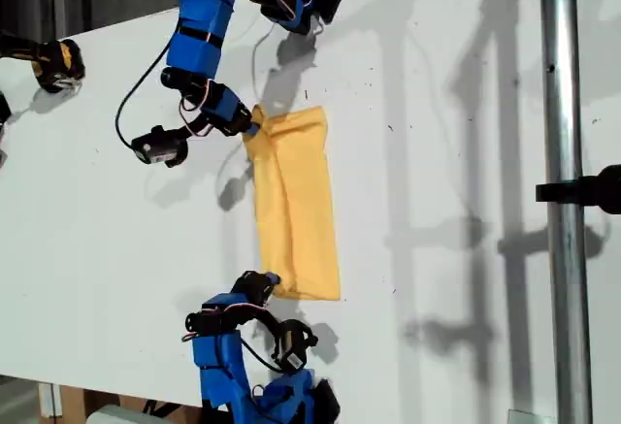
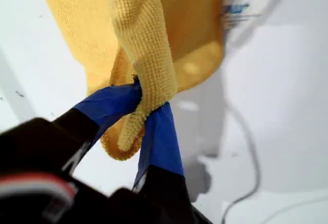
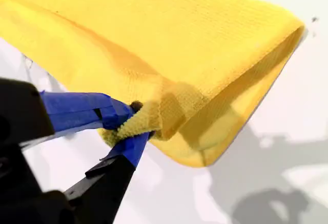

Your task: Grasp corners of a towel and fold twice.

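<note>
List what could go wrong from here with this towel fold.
1. My first end effector pinches only a bunched hem of the towel. A pull could slip it free.
2. My second end effector holds just the tip of a folded corner, so one layer might drop out.
3. The cloth is gathered and twisted at my first end effector, so the next fold would likely land creased and uneven on the table.

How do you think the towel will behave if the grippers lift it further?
The towel will probably sag and drape: it bunches limply where my first gripper pinches it. It looks light, since my second gripper holds a folded edge by a small tuck. The looped terry should grip, not slip.
</note>
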Tool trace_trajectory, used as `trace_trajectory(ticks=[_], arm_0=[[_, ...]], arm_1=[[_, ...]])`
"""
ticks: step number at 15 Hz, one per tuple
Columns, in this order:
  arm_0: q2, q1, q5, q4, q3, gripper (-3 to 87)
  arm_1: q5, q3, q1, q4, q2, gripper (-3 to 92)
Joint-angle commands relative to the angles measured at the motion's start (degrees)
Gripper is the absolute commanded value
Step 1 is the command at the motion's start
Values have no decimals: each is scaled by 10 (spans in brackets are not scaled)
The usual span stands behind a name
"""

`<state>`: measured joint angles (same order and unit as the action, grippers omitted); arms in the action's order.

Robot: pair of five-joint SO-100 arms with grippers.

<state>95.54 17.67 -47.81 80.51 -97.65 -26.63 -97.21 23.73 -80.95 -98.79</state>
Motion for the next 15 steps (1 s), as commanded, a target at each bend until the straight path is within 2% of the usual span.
trace_trajectory(ticks=[1, 4, 7, 11, 15], arm_0=[[38, 79, 39, -15, -9, -15], [65, 139, 71, -28, -10, -15], [149, 143, 77, -53, -35, -15], [219, 89, 32, -49, -116, -15], [201, 18, -33, -120, -203, -15]], arm_1=[[41, 9, 85, 31, -12, -1], [58, 17, 149, 75, -15, -1], [69, 12, 141, 123, -91, -1], [47, -83, 77, 139, -187, -1], [-24, -189, -4, 136, -189, -1]])
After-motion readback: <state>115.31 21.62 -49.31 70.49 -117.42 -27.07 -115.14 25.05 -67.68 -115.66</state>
